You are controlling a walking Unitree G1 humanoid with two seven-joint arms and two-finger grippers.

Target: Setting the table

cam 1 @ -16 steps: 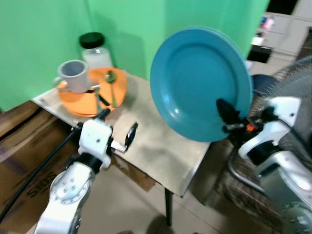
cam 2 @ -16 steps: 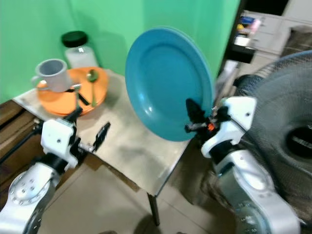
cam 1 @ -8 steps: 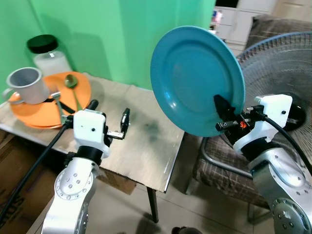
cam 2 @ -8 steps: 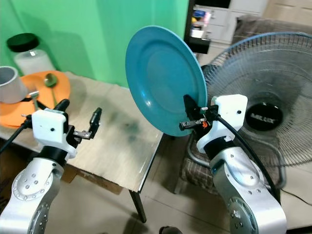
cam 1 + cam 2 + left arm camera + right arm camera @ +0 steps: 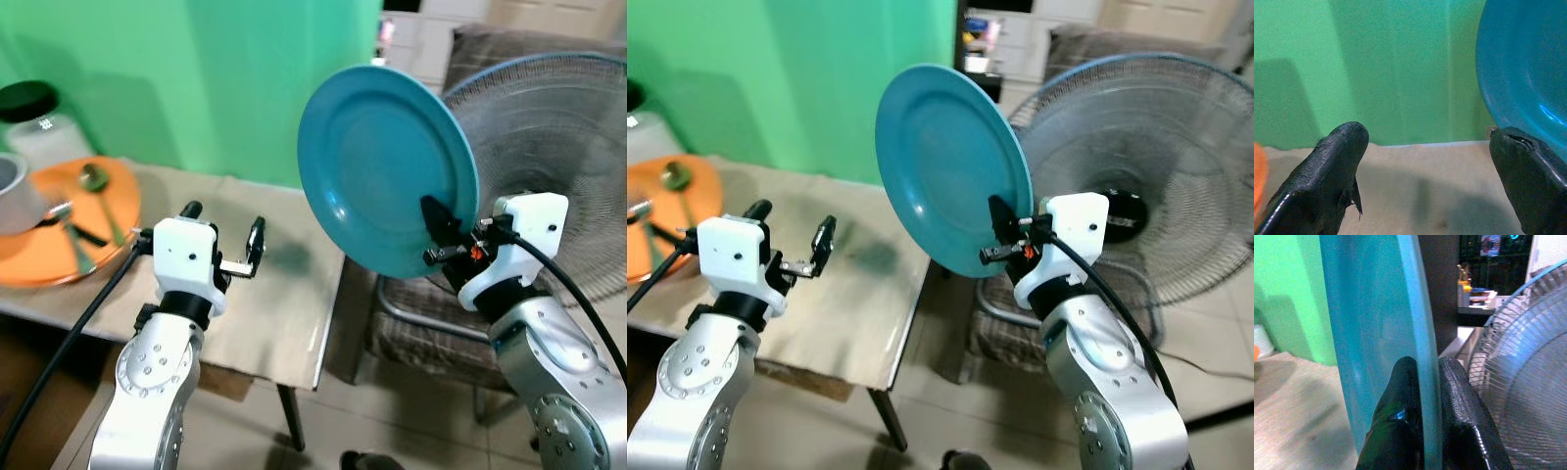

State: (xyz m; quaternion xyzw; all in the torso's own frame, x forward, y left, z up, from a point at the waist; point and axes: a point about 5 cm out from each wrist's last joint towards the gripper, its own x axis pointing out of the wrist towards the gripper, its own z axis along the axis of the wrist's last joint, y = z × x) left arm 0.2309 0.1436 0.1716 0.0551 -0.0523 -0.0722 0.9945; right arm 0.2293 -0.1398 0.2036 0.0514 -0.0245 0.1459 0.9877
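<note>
Left eye view: right gripper (image 5: 438, 235) pinches blue plate (image 5: 382, 166) upright beside beige table (image 5: 284, 294), green wall (image 5: 196, 78) behind; left gripper (image 5: 223, 235) spread.

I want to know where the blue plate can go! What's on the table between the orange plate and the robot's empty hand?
Nothing: in the left eye view, bare table separates the orange plate from the left gripper.

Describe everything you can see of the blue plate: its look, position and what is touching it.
The blue plate is round, smooth and glossy, plastic by its look, with a shallow well and a broad rim. It stands nearly upright in the air, its face turned toward the robot's left, beyond the table edge and in front of a fan. The right gripper pinches its lower rim, one black finger on each face. Nothing else touches it.
</note>
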